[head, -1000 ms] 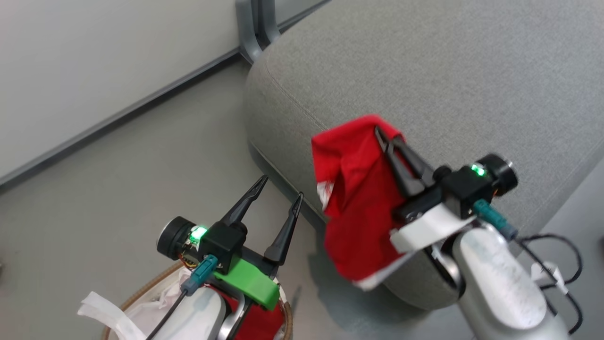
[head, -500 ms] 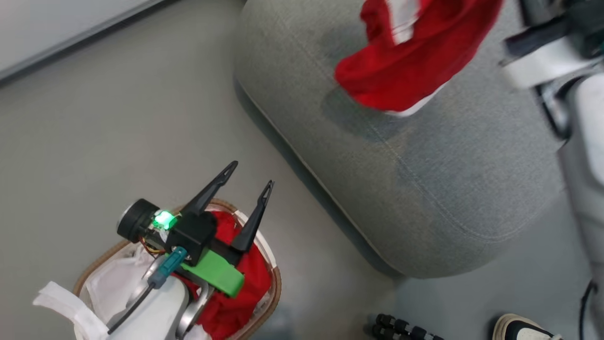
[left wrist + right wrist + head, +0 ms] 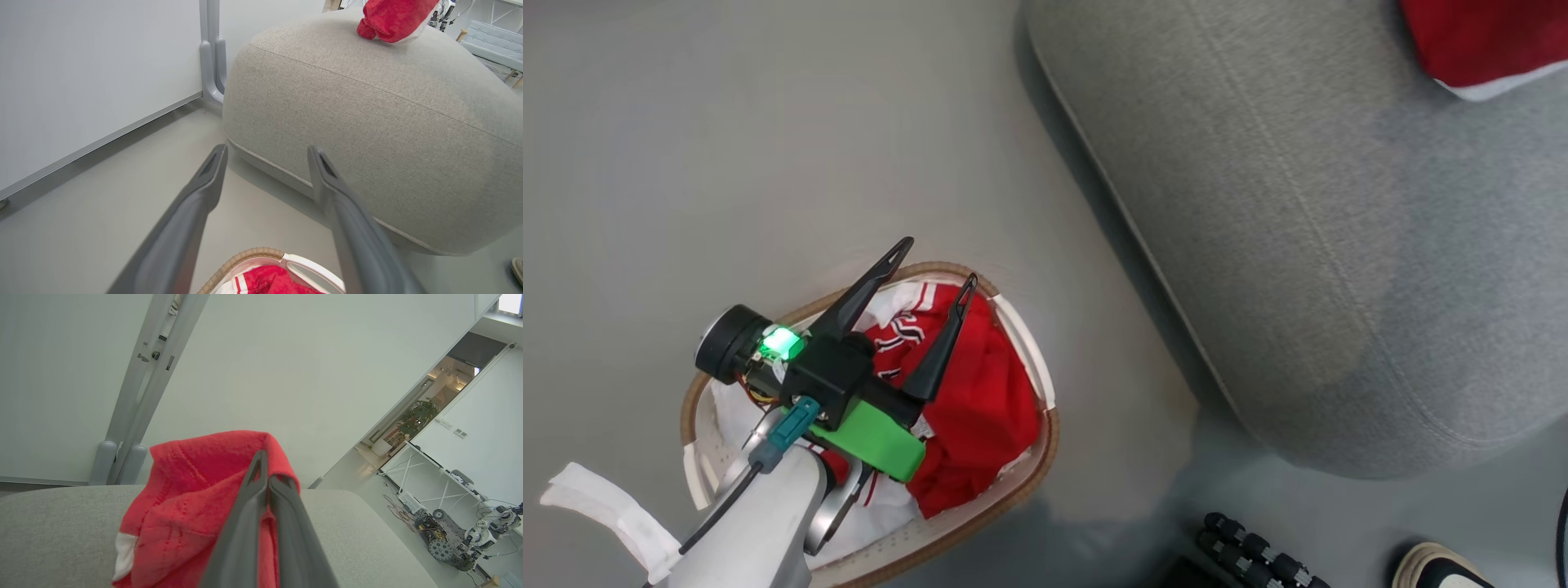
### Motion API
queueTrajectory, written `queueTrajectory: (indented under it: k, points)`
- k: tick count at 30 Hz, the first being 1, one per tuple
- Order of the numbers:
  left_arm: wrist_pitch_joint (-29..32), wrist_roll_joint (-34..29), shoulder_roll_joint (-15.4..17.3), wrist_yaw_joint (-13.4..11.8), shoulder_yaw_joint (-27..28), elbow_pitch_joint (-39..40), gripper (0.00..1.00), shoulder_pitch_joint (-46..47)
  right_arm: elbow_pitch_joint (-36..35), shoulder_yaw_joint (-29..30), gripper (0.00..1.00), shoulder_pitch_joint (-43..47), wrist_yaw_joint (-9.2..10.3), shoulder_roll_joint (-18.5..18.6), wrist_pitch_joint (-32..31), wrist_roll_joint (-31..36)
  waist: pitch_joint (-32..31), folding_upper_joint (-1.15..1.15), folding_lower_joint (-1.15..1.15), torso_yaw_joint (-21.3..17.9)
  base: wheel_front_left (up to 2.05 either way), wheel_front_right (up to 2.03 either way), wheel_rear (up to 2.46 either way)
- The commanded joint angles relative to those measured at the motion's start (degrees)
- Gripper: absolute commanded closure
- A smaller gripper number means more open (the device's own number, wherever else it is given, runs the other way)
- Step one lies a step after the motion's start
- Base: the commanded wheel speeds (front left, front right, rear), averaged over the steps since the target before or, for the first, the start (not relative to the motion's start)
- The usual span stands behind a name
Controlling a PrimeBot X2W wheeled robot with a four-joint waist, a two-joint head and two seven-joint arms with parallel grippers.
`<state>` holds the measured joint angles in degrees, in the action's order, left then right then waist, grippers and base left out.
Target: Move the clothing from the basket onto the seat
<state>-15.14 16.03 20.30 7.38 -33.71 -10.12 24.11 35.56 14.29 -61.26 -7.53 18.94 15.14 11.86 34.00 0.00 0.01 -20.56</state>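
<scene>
Head view: basket (image 3: 1045, 441) sits on the floor (image 3: 768, 163) at about 7 o'clock. Brown woven rim, white perforated wall, white clothing (image 3: 719, 400) showing on its 9 o'clock side. Clothing (image 3: 980, 408) lies heaped inside, red with white striped trim and some black-and-white lettering near the basket's 12 o'clock edge.

Left gripper (image 3: 938, 261) hangs over the basket, fingers spread wide, nothing between them, tips pointing to about 1 o'clock. Contact with the cloth below: cannot tell. In the left wrist view the left gripper (image 3: 266, 150) is likewise parted and empty, with the basket (image 3: 245, 255) rim and a bit of the red clothing (image 3: 269, 281) at 6 o'clock.

The seat (image 3: 1298, 245) lies off the basket's 2 o'clock side, apart from it (bare floor between them). A held garment (image 3: 1478, 37) is at 1 o'clock in the head view, over the seat top, red with a white edge.

Right wrist view: right gripper (image 3: 267, 469) is pinched tight on the held garment (image 3: 192, 490), fold draped over both fingers, cloth hanging toward the seat (image 3: 49, 531) at 6 o'clock. In the left wrist view the held garment (image 3: 394, 18) is at 1 o'clock on or just above the seat (image 3: 367, 122). Which one, unclear.

Shoe (image 3: 1437, 567) at 5 o'clock on the floor.
</scene>
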Motion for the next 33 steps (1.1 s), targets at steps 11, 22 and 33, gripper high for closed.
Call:
queueTrajectory:
  k: [11,22,33]
  points:
    - [-0.01,0.19,-2.40,0.19,2.47,-3.16,0.00,-1.08,1.88,10.05,0.00,17.35,0.08,-6.81,0.03,3.20,-2.37,0.00,-0.01,3.95,0.00,0.00,0.00]
    - [-0.01,-1.20,-6.12,0.19,10.94,-6.06,0.00,-6.07,-9.07,6.29,0.00,31.83,0.07,-12.21,0.03,-1.84,-10.57,0.00,-0.01,6.31,0.00,0.00,0.00]
    - [-0.01,-3.15,-10.34,0.20,20.84,-8.26,0.00,-12.07,-14.15,-5.74,0.00,36.79,0.07,-14.69,0.03,-8.48,-17.69,0.00,-0.01,12.74,0.00,0.00,0.00]
